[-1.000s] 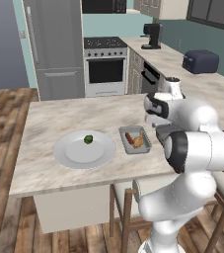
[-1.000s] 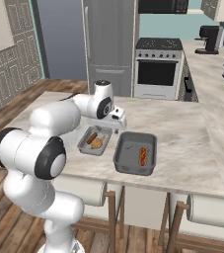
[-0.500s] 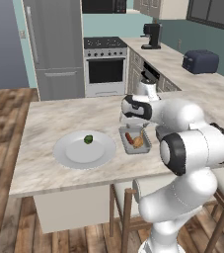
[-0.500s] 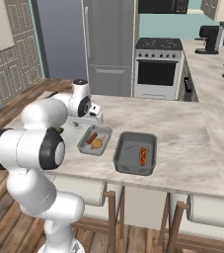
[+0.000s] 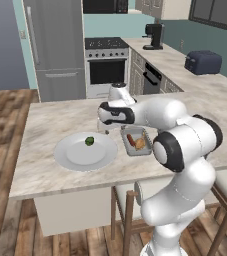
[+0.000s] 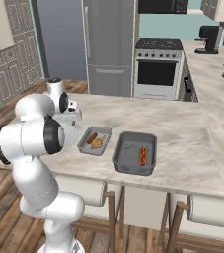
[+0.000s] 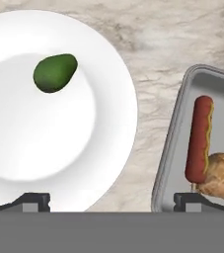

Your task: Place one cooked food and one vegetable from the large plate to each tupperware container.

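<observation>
Dark fingertips of the gripper (image 7: 111,200) stand spread wide at the bottom of the hand view, nothing between them, hovering over the marble counter (image 7: 182,39) in the gap between plate and tray. One fingertip sits over the rim of the large plate (image 7: 118,74), the other over the near edge of the light grey tray (image 7: 170,148). On that white plate, one item: a small dark-green vegetable (image 7: 55,72), lying alone toward the middle. In the light grey tray, a reddish-brown sausage (image 7: 199,138) lies lengthwise, and a tan onion-like bulb (image 7: 222,174) touches its lower end.

From the left base view, the gripper (image 5: 103,126) hangs low just beside the plate (image 5: 65,155), with the green vegetable (image 5: 89,141) close by and the light grey tray (image 5: 126,146) just beyond it.

Over to the right base view: the light grey tray (image 6: 84,146) holds sausage and bulb, and right beside it the darker grey tray (image 6: 126,160) carries a red-orange hot dog in a bun (image 6: 143,155). Behind the counter stand a steel oven (image 6: 158,69) and a tall fridge (image 6: 108,44).
</observation>
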Available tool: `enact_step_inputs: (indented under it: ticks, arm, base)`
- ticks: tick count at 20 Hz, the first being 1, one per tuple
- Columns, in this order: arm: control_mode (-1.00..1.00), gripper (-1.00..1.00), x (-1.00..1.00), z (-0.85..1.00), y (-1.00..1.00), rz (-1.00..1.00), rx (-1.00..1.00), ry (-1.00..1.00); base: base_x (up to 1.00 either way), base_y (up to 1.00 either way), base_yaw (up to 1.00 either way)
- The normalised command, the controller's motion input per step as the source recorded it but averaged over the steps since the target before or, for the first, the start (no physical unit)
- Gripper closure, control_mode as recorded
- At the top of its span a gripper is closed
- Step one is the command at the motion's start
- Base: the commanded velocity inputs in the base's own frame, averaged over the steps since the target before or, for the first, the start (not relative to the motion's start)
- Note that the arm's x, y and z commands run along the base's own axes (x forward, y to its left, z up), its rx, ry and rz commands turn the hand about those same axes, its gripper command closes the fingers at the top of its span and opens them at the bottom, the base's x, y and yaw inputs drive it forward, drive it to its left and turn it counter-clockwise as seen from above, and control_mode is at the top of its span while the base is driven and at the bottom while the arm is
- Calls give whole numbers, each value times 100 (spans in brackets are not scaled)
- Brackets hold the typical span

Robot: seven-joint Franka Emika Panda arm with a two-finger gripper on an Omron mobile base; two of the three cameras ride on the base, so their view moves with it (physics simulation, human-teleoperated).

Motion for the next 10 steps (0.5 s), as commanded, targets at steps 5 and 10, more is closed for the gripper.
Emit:
enact_step_inputs:
  ticks: [5, 10]
  arm:
    - [-100, -100, 9, -36, 85, -16, -12, 1]
    - [-100, -100, 38, -42, 58, -34, 1, 0]
  base:
    - [0, 0, 0]
    - [0, 0, 0]
